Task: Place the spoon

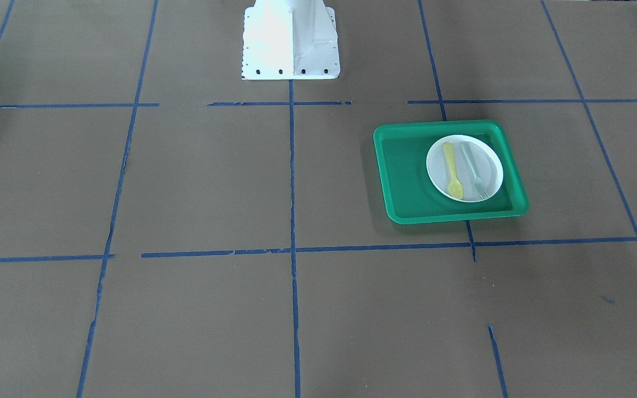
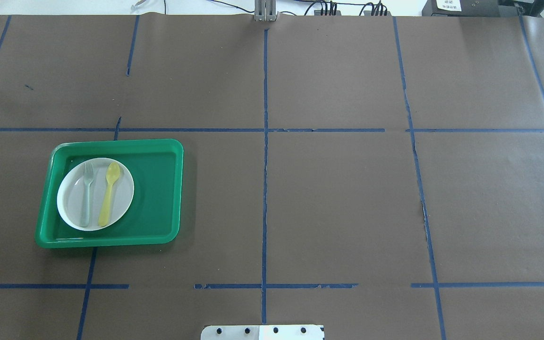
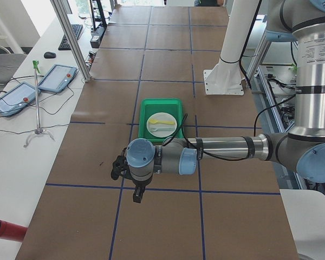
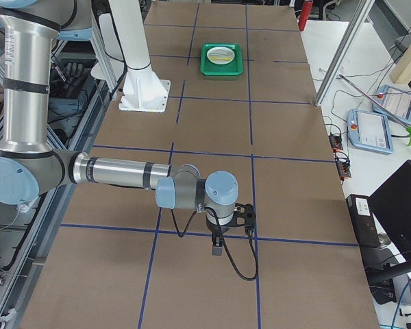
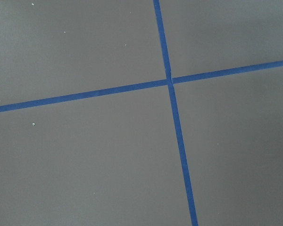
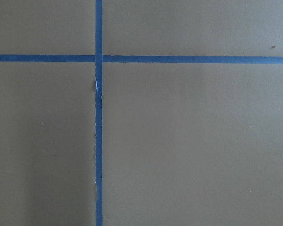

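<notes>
Spoon: a small yellow spoon [image 2: 109, 193] lies flat on a white plate, touched by nothing and well apart from the fingers of both grippers.
Fork: a pale blue-grey fork [image 2: 87, 193] lies just beside the spoon and parallel to it, also far from any fingers.
Plate: the round white plate [image 2: 122, 200] sits inside a green tray [image 2: 158, 189].
Tray: it rests on the brown table [image 2: 338, 198], on the robot's left half.
Left gripper: the left gripper [image 3: 119, 168] hangs low over the table, seen only from the side. I cannot tell how far its fingers are spread.
Right gripper: the right gripper [image 4: 245, 216] hangs low at the table's opposite end; its finger spacing cannot be judged either.
Tape: 2 blue tape lines [image 5: 170, 80] cross on the table under each wrist.
</notes>
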`<state>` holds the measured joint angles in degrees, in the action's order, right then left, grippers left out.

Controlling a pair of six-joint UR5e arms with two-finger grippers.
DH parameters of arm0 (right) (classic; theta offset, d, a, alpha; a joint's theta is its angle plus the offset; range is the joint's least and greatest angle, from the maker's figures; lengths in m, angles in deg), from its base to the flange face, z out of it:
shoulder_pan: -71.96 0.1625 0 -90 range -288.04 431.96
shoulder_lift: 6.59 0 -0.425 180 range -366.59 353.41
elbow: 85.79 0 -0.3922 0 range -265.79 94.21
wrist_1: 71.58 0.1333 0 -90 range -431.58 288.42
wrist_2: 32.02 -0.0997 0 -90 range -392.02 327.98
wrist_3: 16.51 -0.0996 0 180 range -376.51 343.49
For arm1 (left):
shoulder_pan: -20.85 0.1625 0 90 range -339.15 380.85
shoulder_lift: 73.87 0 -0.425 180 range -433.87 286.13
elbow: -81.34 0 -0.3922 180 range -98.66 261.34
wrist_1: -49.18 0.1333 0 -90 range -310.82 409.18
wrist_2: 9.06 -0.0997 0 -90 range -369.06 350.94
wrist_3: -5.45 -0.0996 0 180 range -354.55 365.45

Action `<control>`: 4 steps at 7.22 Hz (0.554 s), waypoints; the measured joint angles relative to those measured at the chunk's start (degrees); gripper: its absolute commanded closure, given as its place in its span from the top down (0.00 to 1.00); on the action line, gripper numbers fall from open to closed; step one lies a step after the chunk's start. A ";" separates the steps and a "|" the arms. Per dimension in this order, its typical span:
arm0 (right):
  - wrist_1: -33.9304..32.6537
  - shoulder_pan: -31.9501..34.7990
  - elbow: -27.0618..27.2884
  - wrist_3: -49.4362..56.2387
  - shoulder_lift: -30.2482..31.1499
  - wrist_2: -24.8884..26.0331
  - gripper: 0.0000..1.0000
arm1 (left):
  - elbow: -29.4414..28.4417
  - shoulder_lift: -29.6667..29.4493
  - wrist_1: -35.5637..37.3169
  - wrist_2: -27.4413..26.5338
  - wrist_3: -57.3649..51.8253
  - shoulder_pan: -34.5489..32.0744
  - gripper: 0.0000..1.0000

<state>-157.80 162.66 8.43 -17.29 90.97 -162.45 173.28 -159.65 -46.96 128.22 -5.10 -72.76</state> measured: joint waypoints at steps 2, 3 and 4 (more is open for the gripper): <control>0.00 0.00 0.00 -0.01 0.00 0.00 1.00 | 0.00 -0.03 -0.53 0.03 0.00 0.00 1.00; 0.00 0.00 0.00 -0.01 0.00 0.00 1.00 | -0.13 -0.13 -0.81 0.06 0.20 0.00 1.00; 0.00 0.00 0.00 -0.01 0.00 0.00 1.00 | 0.03 -0.30 -0.95 0.03 0.42 0.02 1.00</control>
<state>-157.80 162.66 8.43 -17.30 90.97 -162.45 173.31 -159.95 -47.91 128.25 -4.68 -72.73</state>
